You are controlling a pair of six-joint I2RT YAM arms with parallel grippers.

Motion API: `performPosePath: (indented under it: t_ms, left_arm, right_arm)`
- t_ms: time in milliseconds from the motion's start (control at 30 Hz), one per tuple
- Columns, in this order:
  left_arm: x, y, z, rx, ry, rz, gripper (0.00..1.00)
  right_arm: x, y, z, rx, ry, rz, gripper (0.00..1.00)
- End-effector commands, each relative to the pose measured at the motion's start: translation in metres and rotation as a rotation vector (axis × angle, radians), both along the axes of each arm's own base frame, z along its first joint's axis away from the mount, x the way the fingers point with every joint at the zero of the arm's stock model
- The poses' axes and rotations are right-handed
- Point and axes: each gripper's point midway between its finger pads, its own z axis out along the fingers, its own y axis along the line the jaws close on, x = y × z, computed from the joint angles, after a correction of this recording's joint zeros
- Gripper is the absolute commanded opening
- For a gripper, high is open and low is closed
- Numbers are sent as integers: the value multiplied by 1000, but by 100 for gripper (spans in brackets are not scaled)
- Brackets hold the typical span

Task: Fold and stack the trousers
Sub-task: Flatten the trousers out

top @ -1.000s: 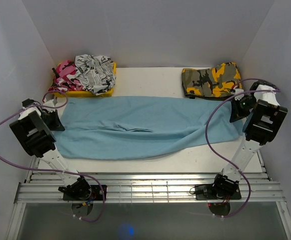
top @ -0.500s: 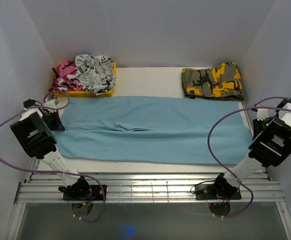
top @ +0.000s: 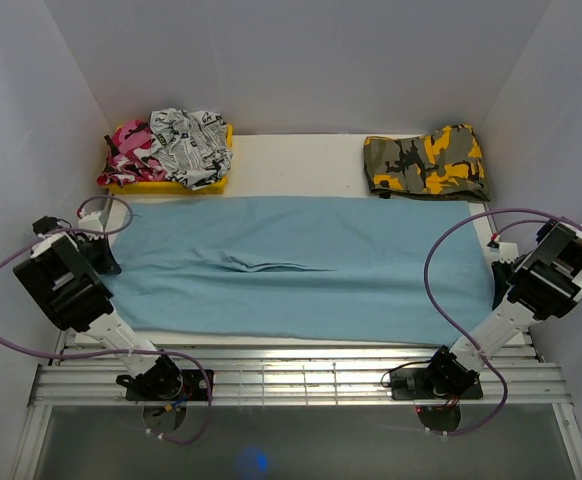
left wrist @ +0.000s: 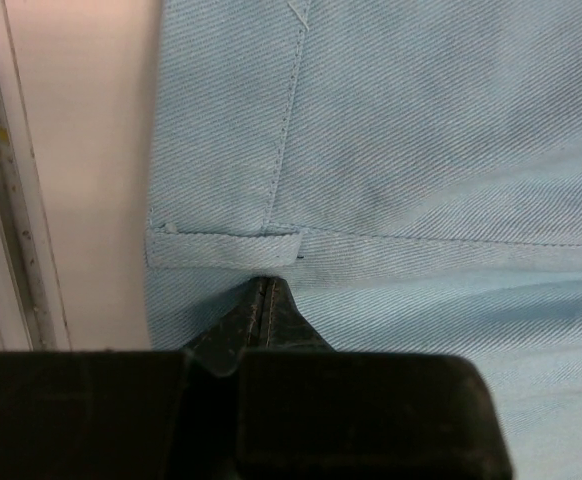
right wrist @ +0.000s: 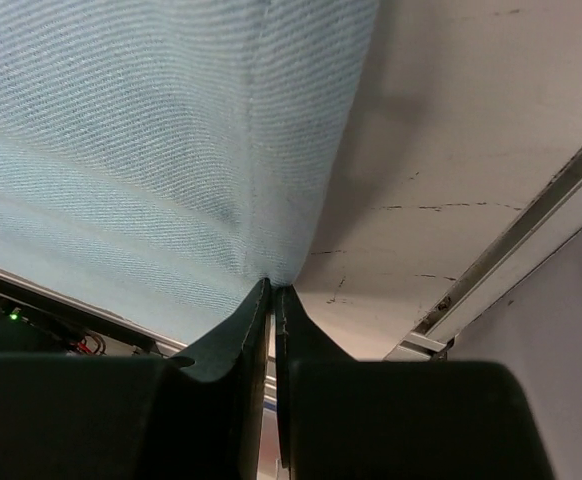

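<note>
With the plain light-blue soft cloth trousers (top: 301, 265) spread flat across the white table (top: 301, 165), the left gripper (left wrist: 263, 285) pinched shut on their left edge and the right gripper (right wrist: 271, 288) pinched on their right edge, you should open both grippers and let the ends go before folding.

Crumpled clothes (top: 179, 140) fill yellow tray (top: 214, 181); folded camouflage garment (top: 426, 160) lies apart.

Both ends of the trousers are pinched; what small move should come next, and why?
Probably open both pincers and release the ends. The trousers lie flat at full length across the table, each end clamped in a shut pincer, so the spreading looks done.
</note>
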Motion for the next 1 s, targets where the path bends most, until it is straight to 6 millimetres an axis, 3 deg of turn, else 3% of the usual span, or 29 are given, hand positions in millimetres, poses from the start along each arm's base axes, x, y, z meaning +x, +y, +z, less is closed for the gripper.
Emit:
performPosePath:
  t_ms: [0,67,167,267,333,367,400,567,700,767,833,967]
  left_arm:
    - [-52,19,-24,95,176,6,0]
    - [-51,11,-21,64,156,-30,0]
    - [-49,-1,-10,13,125,-75,18]
    - [-41,-12,18,-19,48,-141,43]
    - [-39,-16,38,7,-3,-174,60]
    - [-37,-18,46,18,-32,-207,61]
    - [-38,-19,52,28,-42,-227,62]
    - [-25,-14,92,135,-149,-303,63]
    - [-15,-29,104,134,-213,-377,63]
    - [-3,-38,109,127,-249,-402,63]
    - [14,-41,110,96,-272,-377,62]
    - [58,-53,124,13,-349,-377,58]
  right_arm:
    - [17,-31,-10,-116,-57,12,8]
    - [22,-30,-10,-125,-67,32,8]
    - [26,-30,-4,-126,-86,73,9]
    - [43,-37,15,-139,-157,102,48]
    - [56,-45,33,-170,-212,114,62]
    - [60,-46,39,-174,-225,131,70]
    - [59,-44,45,-158,-220,137,72]
    - [97,-45,94,-134,-373,141,72]
    - [109,-23,101,-88,-391,158,65]
    - [125,-10,102,-78,-432,152,63]
    - [146,6,104,-57,-468,134,61]
    - [198,20,103,-52,-578,106,60]
